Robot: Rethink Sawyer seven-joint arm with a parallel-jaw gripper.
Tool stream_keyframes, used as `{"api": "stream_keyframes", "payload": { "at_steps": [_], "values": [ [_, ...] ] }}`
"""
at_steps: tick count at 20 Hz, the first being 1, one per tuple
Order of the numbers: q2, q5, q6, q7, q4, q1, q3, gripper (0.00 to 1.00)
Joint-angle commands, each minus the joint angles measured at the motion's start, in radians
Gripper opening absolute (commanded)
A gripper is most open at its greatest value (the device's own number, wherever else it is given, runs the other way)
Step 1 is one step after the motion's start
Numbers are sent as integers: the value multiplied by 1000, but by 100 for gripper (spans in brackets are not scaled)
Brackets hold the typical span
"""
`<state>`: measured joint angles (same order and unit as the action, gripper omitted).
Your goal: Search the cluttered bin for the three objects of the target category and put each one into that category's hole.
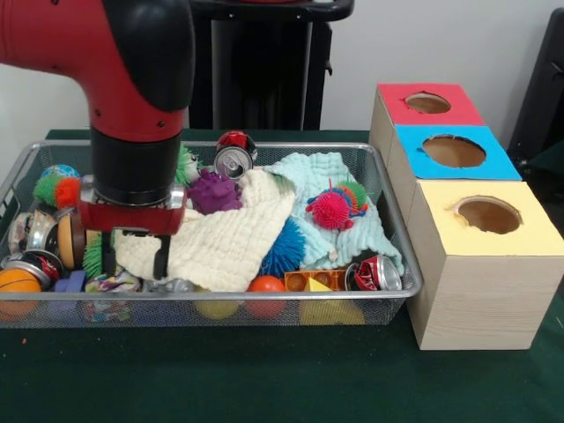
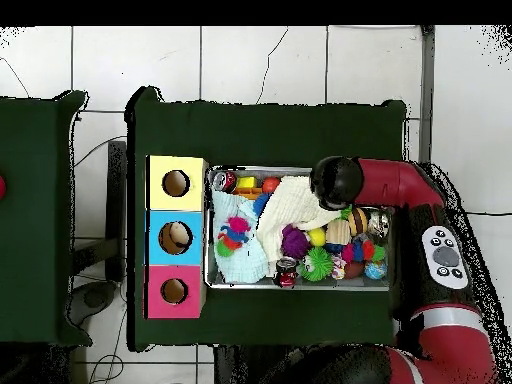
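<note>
Beneath the pincer (image 1: 135, 256) (prongs apart) lies a crumpled, spotted white wad (image 1: 112, 284) in the bin (image 1: 388, 300).

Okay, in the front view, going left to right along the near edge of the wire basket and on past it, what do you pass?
Orange ball → the gripper, jaws open over the clutter → cream cloth → small orange-red ball → yellow block → crushed red can → the basket's right rim → yellow-topped box.
</note>
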<state>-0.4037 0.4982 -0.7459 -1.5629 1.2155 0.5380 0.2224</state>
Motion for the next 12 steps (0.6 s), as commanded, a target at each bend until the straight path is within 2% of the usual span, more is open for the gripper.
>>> {"api": "stream_keyframes", "payload": {
  "at_steps": [1,4,12],
  "values": [
    [57,92,-135,335,-31,47,54,100],
    [43,96,-148,348,-14,61,60,100],
    [75,119,-198,358,-59,72,71,100]
  ]
}}
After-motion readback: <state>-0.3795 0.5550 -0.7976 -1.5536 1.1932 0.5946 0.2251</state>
